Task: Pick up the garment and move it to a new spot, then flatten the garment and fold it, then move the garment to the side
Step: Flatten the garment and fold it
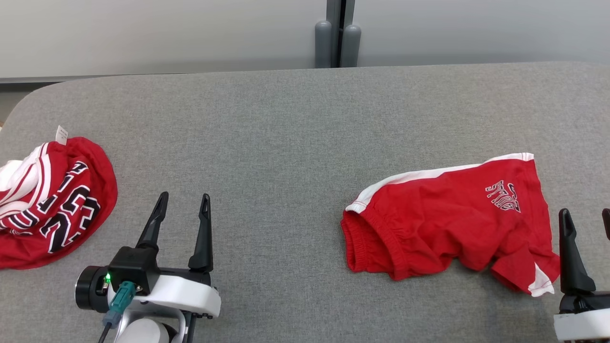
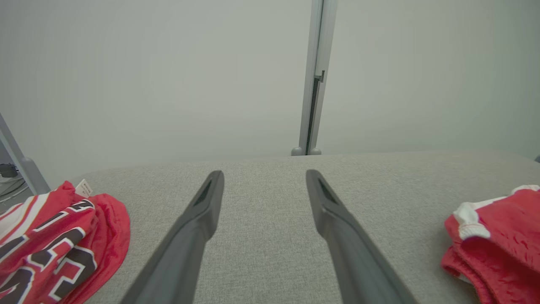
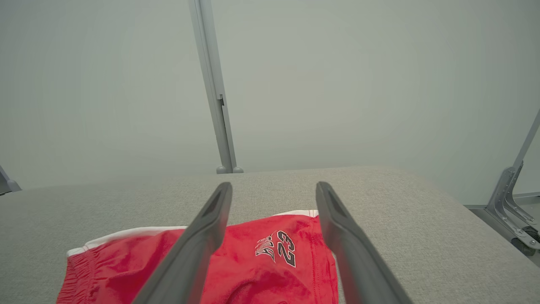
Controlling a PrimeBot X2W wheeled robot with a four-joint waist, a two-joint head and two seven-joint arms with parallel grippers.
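- Grey table (image 1: 286, 119): coarse woven cover, rounded corners; cloth dragged across it may bunch
- Red shorts (image 1: 448, 214), on the table's right half: limp, wrinkled knit with white stripes and a gathered waistband; a single-layer pinch would likely let them twist
- Crumpled red jersey (image 1: 52, 205), at the table's left edge: could be mistaken for the target
- Right gripper (image 1: 586, 212) and left gripper (image 1: 184, 196), over the table's near edge: both spread wide, empty

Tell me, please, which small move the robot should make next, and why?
Probably lower the right tool onto the nearest leg of the red shorts and close on the cloth. That tool is open and holds nothing. The shorts lie rumpled and unfolded on the grey table, and their leg hem lies just beside that tool, so it seems the shortest reach.
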